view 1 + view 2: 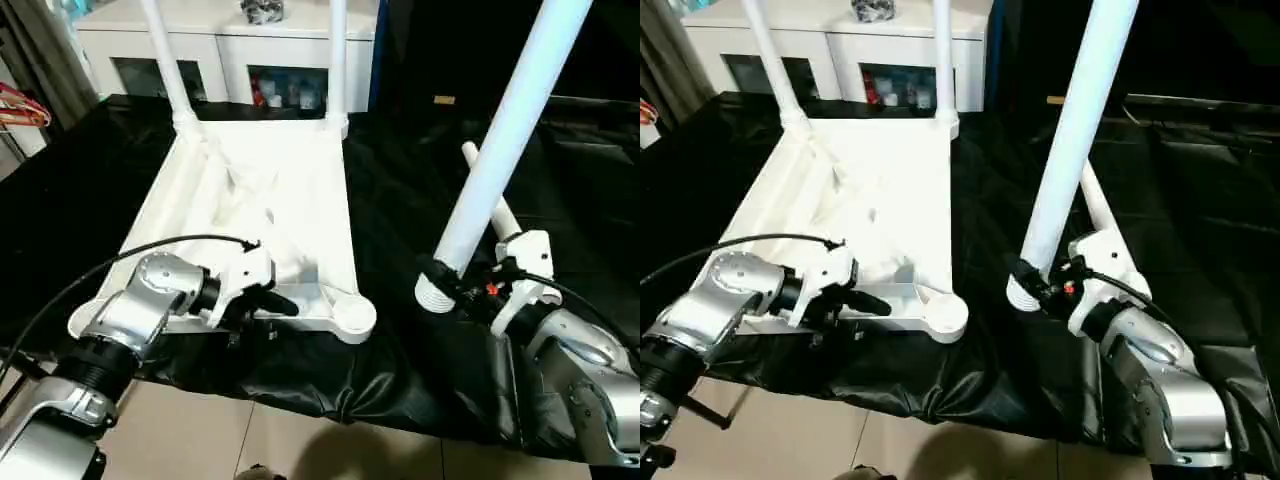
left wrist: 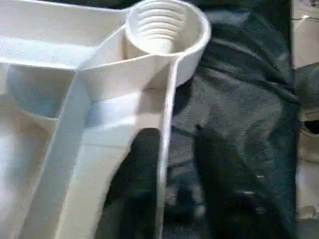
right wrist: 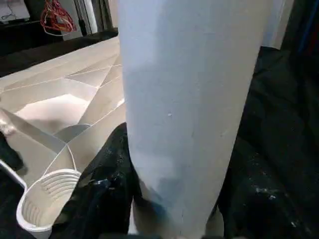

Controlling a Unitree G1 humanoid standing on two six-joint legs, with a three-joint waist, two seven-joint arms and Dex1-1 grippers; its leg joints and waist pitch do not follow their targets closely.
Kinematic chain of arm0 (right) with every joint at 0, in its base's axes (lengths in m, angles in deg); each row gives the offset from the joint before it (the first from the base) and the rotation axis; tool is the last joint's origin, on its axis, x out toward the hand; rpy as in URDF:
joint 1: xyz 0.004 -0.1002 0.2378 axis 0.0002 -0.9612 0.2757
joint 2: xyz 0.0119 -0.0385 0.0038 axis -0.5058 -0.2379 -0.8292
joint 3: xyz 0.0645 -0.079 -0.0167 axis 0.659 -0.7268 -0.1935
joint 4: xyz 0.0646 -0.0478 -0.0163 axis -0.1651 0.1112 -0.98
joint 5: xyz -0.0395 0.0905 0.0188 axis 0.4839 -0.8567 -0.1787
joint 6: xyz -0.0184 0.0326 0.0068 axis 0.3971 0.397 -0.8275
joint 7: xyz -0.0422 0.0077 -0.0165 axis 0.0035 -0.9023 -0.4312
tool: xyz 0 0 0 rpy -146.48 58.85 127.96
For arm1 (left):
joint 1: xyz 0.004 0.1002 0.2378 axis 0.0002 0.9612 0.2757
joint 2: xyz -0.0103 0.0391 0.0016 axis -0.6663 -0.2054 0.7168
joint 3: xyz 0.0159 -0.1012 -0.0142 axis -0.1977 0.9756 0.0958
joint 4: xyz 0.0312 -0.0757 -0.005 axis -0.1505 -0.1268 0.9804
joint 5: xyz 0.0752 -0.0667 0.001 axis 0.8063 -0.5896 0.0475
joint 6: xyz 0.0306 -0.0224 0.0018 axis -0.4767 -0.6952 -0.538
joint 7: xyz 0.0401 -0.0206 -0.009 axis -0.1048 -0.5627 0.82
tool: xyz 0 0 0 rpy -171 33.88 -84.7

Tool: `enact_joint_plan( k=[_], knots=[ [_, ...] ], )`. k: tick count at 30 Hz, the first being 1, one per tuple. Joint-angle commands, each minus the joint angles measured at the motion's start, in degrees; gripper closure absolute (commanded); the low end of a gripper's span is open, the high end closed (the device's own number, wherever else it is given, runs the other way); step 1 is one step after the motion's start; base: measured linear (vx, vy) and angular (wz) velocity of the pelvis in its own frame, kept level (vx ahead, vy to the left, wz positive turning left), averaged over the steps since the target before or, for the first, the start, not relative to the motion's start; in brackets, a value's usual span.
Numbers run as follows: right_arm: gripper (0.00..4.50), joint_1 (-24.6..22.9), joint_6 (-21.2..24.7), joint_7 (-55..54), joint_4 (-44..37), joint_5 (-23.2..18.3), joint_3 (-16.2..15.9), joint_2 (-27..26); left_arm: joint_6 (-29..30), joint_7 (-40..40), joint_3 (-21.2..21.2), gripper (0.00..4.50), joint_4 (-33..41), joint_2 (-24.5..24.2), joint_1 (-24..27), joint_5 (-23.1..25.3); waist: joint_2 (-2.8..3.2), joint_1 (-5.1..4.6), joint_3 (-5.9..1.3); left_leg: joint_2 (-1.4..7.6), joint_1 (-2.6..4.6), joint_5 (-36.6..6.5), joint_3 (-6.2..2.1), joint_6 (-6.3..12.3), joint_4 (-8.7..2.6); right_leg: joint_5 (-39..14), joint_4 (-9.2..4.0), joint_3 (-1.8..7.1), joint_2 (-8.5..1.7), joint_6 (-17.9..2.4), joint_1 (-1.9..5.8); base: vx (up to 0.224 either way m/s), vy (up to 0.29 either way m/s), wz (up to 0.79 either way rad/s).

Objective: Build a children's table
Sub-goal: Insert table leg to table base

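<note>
- The children's table top (image 1: 270, 200) lies upside down on the black-sheeted counter (image 1: 580, 180), ribbed underside up; two legs (image 1: 165, 60) already stand in its far corner sockets
- The right pincer (image 1: 462, 285) is clamped low on a third leg (image 1: 500, 150), just above its ribbed end (image 1: 432, 294); the leg's long axis runs up and away, tilted to the robot's right
- The empty near-right socket (image 1: 352, 315) lies just to the left of that ribbed end, near but not under it; its mouth faces up; the right arm is the nearer with the leg
- The left pincer (image 1: 268, 300) sits at the top's near rim beside that socket, one finger either side of the rim wall; whether it grips I cannot tell
- My judgement: the leg must shift left and stand more upright before it goes in
</note>
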Motion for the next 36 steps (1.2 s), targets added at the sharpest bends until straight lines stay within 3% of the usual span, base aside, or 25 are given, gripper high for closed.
enact_joint_plan(
  k=[1, 4, 5, 11, 16, 20, 30, 36],
  knots=[
    [2.62, 0.55, 0.73, 0.39, -1.25, -0.75, -0.21, 0.35, -2.04, -0.45, -0.63, 3.43, -2.15, 0.24, -1.27, 1.74, -0.31, 0.11, -3.78, 4.24, 1.12, -10.66, -1.65, 1.10, -4.21, -9.88, -4.02, 2.88, -5.46, -12.36, 2.75, 0.000, 0.000, 0.00],
    [2.62, 0.48, 1.00, 0.49, -1.50, -0.80, -0.63, 0.34, -2.75, -0.59, -0.10, 3.57, -3.45, 0.58, -1.41, 1.95, -0.46, 0.20, -3.83, 4.25, 1.01, -9.31, -1.63, 1.80, -4.11, -7.92, -3.77, 2.78, -5.47, -12.88, 2.81, 0.000, 0.000, 0.00],
    [2.62, 0.46, 1.00, 0.49, -1.50, -0.81, -0.66, 0.35, -2.77, -0.52, 0.02, 3.81, -3.51, 0.65, -1.42, 1.85, -0.44, 0.20, -3.85, 4.26, 1.01, -9.30, -1.61, 1.84, -4.08, -7.91, -3.80, 2.79, -5.50, -12.95, 2.82, 0.000, 0.000, 0.00],
    [2.62, 0.85, 1.12, 0.70, -1.25, -0.90, -1.07, 0.38, -1.58, 1.36, 1.38, 4.34, -3.38, 1.73, -1.64, -0.31, -0.41, 0.22, -3.75, 4.29, 1.07, -10.11, -1.61, 1.65, -4.13, -9.86, -3.95, 2.78, -5.55, -12.89, 2.79, 0.000, 0.000, 0.00],
    [2.62, 0.92, 1.11, 0.93, -1.14, -1.05, -1.46, 0.43, -1.15, 2.49, 1.60, 4.48, -3.87, 2.63, -1.66, -0.81, -0.36, 0.14, -3.87, 4.32, 1.02, -9.18, -1.59, 2.01, -4.02, -7.12, -3.73, 2.79, -5.54, -13.54, 2.86, 0.000, 0.000, 0.00],
    [2.62, 0.96, 1.08, 1.04, -1.10, -0.96, -1.85, 0.33, -0.10, 2.33, 1.47, 4.50, -3.09, 3.28, -1.05, -0.69, -0.40, 0.18, -3.77, 4.29, 1.04, -9.60, -1.58, 2.20, -4.03, -8.56, -3.88, 2.73, -5.53, -13.47, 2.85, 0.000, 0.000, 0.00],
    [2.62, 5.53, 3.22, -0.56, 1.50, -1.48, -3.74, -3.12, 2.07, -9.93, 1.39, 4.50, -2.05, 8.28, -0.40, 3.90, -0.43, 0.11, -3.62, 4.39, 1.10, -10.84, -1.66, 1.49, -4.06, -11.32, -4.18, 2.75, -5.59, -13.27, 2.80, 0.000, 0.000, 0.00],
    [2.62, 11.27, 2.38, -0.63, 8.93, 0.95, -6.02, -4.60, 6.69, -15.46, 1.37, 4.50, -0.51, 12.83, -1.15, 4.27, -0.99, 0.06, -3.81, 4.26, 0.98, -9.24, -1.57, 1.62, -3.87, -10.80, -3.97, 2.73, -5.48, -12.92, 2.75, 0.000, 0.000, 0.00]
  ],
)
